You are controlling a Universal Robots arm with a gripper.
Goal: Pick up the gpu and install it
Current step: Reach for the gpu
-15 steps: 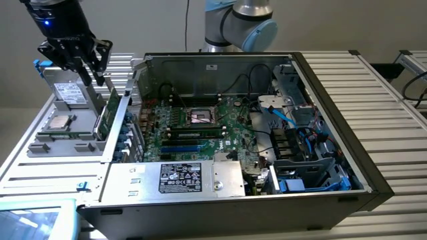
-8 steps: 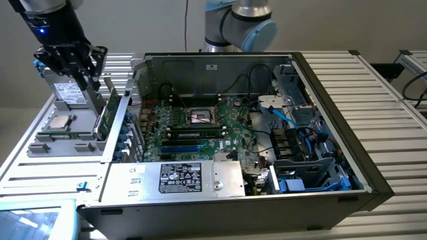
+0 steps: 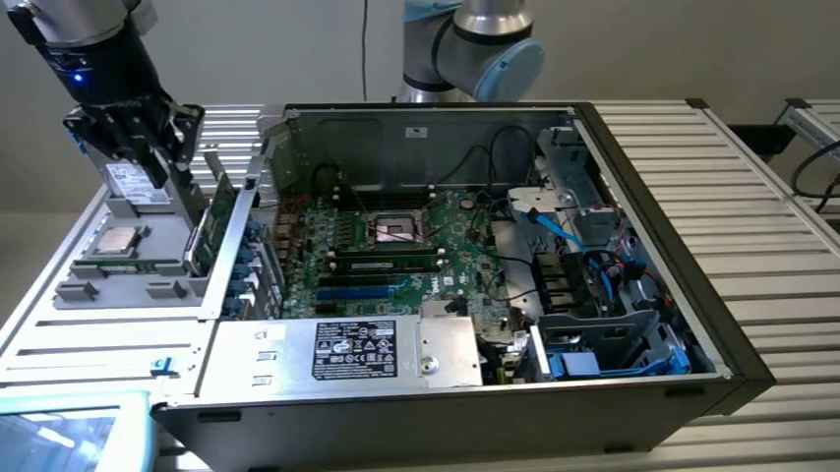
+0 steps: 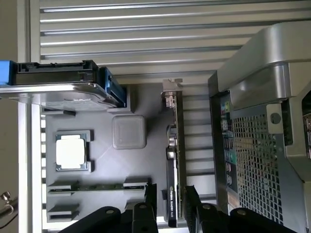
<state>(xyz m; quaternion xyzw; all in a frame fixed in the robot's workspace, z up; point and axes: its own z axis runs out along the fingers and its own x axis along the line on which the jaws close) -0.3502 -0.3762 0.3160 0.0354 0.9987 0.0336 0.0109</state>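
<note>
One gpu (image 4: 174, 155) stands on edge in the grey tray (image 3: 118, 291), exterior frame left; pincer (image 4: 170, 190) part open astride it. Judged light, stiff, fragile: clamp the flat faces.

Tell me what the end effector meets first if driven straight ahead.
Probably the gpu, standing on edge in the gray tray; the open end effector lines up with it, though depth is unclear.

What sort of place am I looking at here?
Probably a robotics lab set up for computer assembly: an open computer case on a slatted metal table, a robot arm, and a tray of loose parts.
</note>
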